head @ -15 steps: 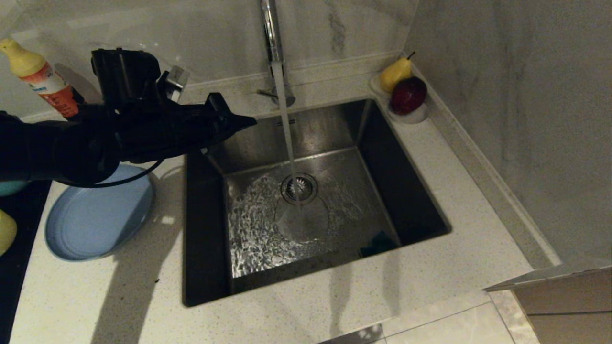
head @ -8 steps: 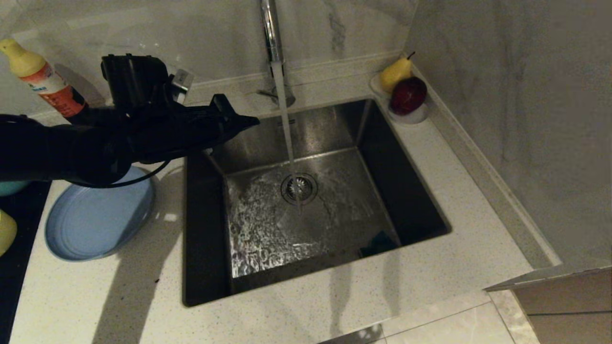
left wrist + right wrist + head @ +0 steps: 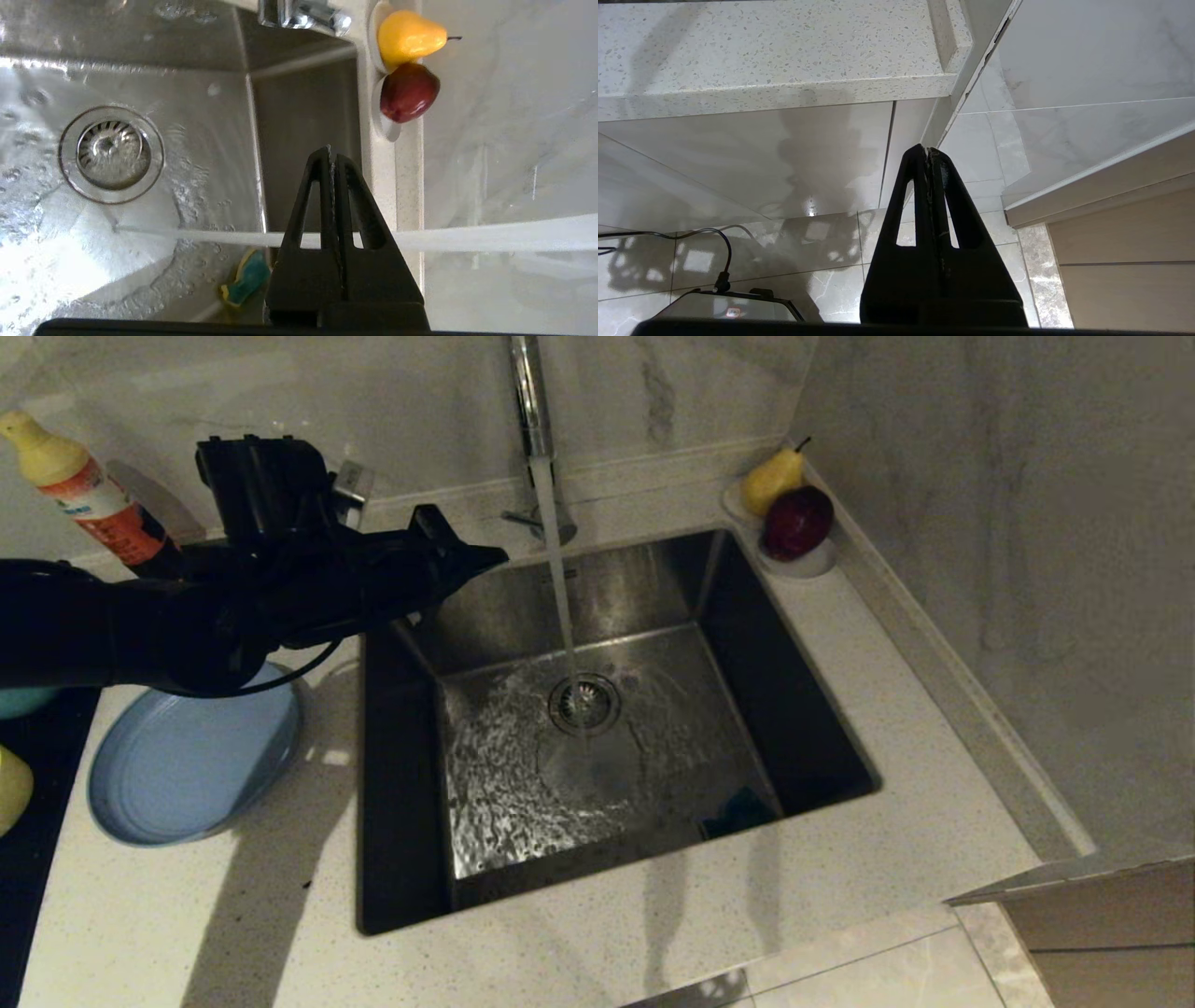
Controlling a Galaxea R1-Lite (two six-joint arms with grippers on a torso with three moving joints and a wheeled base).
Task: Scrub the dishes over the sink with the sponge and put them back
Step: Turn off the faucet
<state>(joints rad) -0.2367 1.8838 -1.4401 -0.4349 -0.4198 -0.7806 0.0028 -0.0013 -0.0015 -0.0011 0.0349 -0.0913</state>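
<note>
Head view has the pale speckled countertop (image 3: 840, 821) taking up most of the scene, with the square steel sink (image 3: 597, 607) set into it. Water runs from the chrome tap (image 3: 527, 392) down just in front of the round drain strainer (image 3: 584, 703), and the basin floor is wet and rippled. Left arm comes in over the sink's back left corner, and the left gripper (image 3: 499, 557) hangs above that edge with its fingers pressed together, nothing in them. Light-blue plate (image 3: 177, 775) sits on the counter just left of the sink, partly under the arm. Teal-blue bowl (image 3: 23, 702) and pale yellow bowl (image 3: 11, 789) only peek in at the left edge. Dish soap bottle (image 3: 84, 499) stands at the back left by the wall. Sponge (image 3: 245, 282) lies down in the sink's near right corner, green face showing, well apart from the gripper. Pear (image 3: 773, 478) and a dark red apple (image 3: 798, 521) share a small white dish (image 3: 810, 563) at the back right. Right gripper (image 3: 928, 150) hangs parked above counter level over the floor tiles, fingers pinched together too
</note>
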